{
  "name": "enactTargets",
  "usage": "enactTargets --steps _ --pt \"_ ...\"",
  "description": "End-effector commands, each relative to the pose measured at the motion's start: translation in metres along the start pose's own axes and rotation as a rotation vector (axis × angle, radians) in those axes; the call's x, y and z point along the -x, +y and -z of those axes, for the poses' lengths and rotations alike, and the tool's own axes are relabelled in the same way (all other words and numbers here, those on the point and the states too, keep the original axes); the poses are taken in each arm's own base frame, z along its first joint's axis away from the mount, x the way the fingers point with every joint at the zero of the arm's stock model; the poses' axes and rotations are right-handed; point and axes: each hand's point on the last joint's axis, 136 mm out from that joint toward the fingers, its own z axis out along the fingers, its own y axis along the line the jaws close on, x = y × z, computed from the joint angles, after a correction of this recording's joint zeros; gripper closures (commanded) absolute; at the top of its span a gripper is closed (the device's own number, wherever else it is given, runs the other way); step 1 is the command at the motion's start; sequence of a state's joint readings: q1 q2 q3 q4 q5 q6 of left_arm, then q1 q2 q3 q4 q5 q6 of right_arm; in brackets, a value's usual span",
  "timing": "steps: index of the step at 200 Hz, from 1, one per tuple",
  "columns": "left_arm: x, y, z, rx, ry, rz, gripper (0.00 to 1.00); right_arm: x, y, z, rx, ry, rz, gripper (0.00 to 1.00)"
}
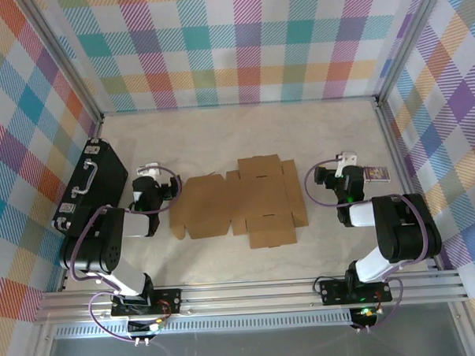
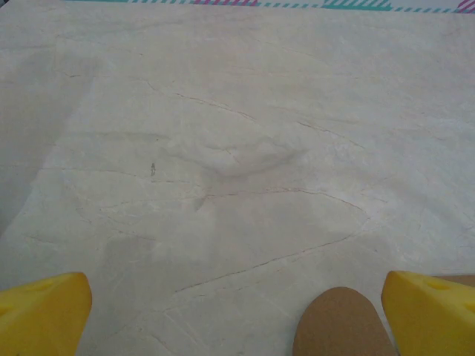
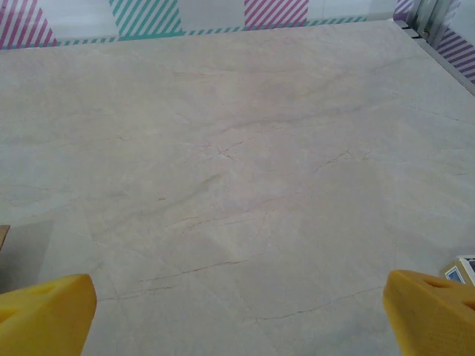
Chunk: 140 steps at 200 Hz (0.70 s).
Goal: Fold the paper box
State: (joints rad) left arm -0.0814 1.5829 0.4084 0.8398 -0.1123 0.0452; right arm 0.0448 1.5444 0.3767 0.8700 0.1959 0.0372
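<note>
The paper box (image 1: pixel 239 203) lies as a flat brown cardboard sheet with many flaps in the middle of the table, between the two arms. My left gripper (image 1: pixel 148 172) rests just off its left edge, open and holding nothing. In the left wrist view the yellow fingertips (image 2: pixel 44 315) stand wide apart, and a rounded brown flap (image 2: pixel 341 326) shows next to the right one. My right gripper (image 1: pixel 345 159) sits just off the sheet's right edge, open too. Its yellow fingertips (image 3: pixel 430 315) are spread over bare tabletop.
A black hard case (image 1: pixel 88 184) with a handle lies along the left wall beside the left arm. A tiny printed packet (image 1: pixel 377 173) sits right of the right gripper, its corner (image 3: pixel 462 268) in the right wrist view. Checkered walls enclose the table.
</note>
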Motion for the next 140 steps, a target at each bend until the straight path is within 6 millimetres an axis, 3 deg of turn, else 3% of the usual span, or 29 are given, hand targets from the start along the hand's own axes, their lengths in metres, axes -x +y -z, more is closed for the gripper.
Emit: enactTargets --steps 1,140 --pt "0.0081 -0.0009 -0.0012 -0.013 -0.021 0.014 0.0 0.0102 0.0027 -0.0008 0.016 -0.026 -0.009 0.01" --pt "0.0076 -0.0008 -0.0011 -0.013 -0.019 0.013 0.0 0.0094 0.0035 -0.0013 0.02 -0.021 -0.012 0.01"
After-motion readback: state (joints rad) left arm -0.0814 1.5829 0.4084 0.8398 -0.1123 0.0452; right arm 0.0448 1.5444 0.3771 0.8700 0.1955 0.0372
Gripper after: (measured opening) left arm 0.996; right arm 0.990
